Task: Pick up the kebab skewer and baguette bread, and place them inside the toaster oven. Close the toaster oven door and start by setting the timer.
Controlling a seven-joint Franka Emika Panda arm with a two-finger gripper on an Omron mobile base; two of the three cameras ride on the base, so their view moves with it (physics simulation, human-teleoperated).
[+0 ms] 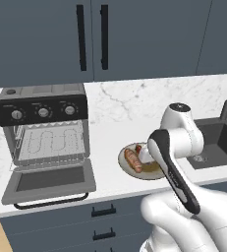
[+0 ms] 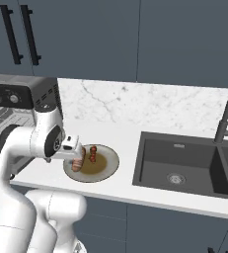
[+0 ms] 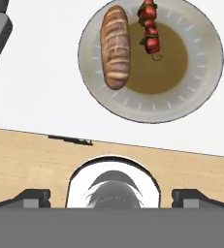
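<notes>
Pincer point(image 3: 111, 198) spread wide, holding nothing, above the plate point(image 3: 200, 92) on the desk point(image 3: 36, 92), where baguette bread point(image 3: 115, 47) and kebab skewer point(image 3: 149, 29) lie side by side; descending squarely astride one item should avoid nudging the other.

Glossy white arm point(image 1: 184, 142), seemingly black joints

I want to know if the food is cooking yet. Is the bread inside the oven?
No, the baguette bread lies on the plate beside the kebab skewer, outside the toaster oven.
</notes>
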